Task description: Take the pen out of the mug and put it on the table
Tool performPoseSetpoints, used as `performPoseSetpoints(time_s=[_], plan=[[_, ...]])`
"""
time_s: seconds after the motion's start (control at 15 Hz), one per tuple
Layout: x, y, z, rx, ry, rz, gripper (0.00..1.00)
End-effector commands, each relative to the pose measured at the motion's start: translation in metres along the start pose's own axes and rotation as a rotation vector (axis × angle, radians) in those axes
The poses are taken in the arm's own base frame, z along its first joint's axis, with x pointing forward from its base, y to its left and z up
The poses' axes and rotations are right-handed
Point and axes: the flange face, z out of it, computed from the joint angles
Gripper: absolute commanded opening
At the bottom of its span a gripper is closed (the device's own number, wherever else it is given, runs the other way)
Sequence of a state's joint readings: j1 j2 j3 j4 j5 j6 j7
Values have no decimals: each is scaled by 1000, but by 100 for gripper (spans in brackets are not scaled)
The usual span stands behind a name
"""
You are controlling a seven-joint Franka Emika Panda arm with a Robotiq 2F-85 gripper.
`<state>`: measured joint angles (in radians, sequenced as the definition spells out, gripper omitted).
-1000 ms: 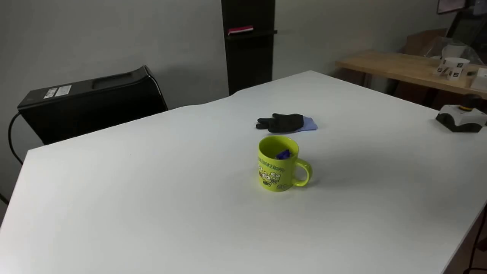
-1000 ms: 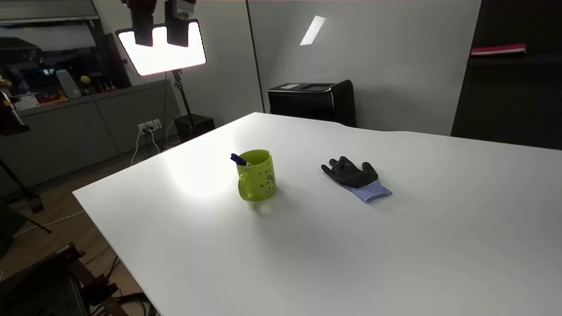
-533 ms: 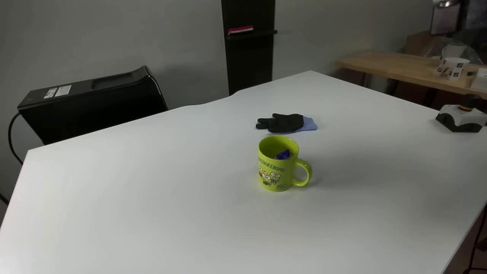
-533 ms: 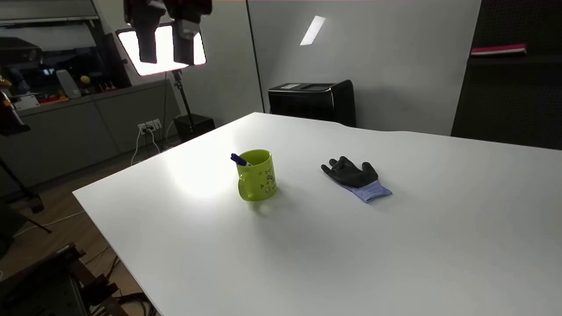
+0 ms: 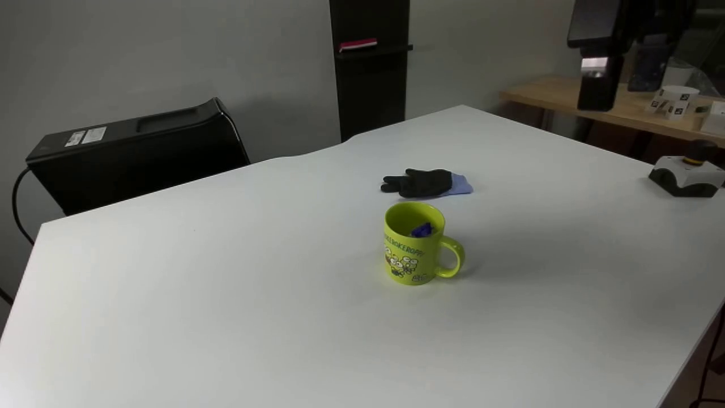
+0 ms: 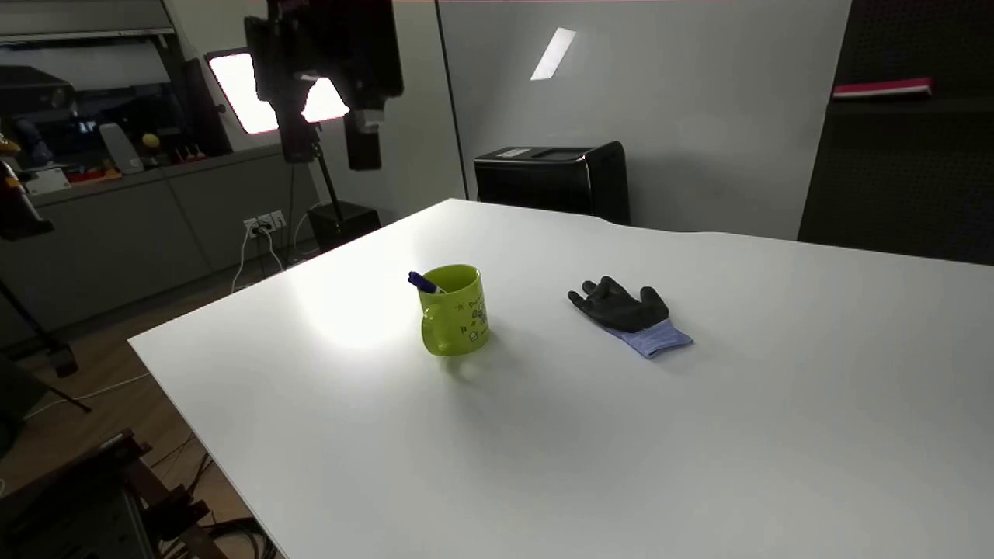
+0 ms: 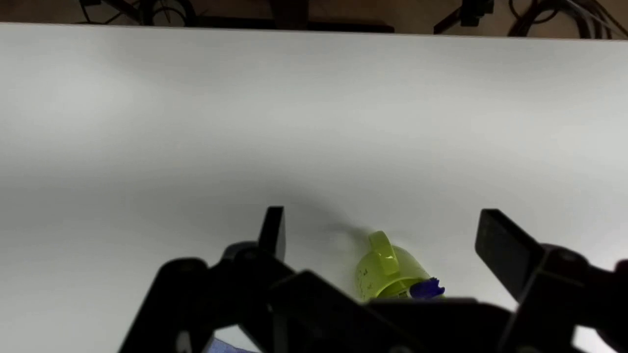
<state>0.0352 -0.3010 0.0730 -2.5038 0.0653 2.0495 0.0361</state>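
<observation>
Standing upright on the white table (image 5: 226,294), the lime mug (image 5: 403,266) has a glove (image 5: 425,183) lying near, behind it and apart, in an exterior view. Well to the mug's right sits a white-and-black box (image 5: 686,177) with a dark knob; well behind the mug to the left, past the table's edge, is a black case (image 5: 141,150), and behind to the right a wooden table (image 5: 544,90). The pen (image 5: 421,230) is in the mug, only its blue end showing, inside the rim on the handle side. The mug's wall is round and glossy, printed with lettering and cartoon faces.

In an exterior view a bright panel (image 6: 242,89) glows behind the mug to its left, and the glove, black with a pale blue cuff, lies to the mug's right. The gripper (image 6: 331,147) hangs higher than the mug and to its left, well apart from it, its blocky dark fingers parted and holding nothing. The pen leans over the rim above the handle, blue end up and to the left, its long axis slanting down into the mug, whose wall hides the rest.

In the wrist view the fingers stand wide apart, one on either side of the mug, while the gripper's dark body covers part of it. The pen's notched blue end juts rightward from the mouth. A bit of blue fabric (image 7: 223,347) shows low and left of the mug.
</observation>
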Motion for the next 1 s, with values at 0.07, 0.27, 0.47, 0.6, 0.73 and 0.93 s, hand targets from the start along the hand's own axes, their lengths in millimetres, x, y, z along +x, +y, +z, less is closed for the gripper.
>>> performPoseSetpoints(time_s=[0.07,0.27,0.47,0.6,0.73,0.93], plan=[[5,-13,13,35,122,21,100],[10,-22,18,29,214,-10,100],[20,-30,24,21,271,-20,100],[25,-36,26,33,302,-18,100],[31,-42,31,42,317,-12,100],[43,-51,43,39,328,13,100]])
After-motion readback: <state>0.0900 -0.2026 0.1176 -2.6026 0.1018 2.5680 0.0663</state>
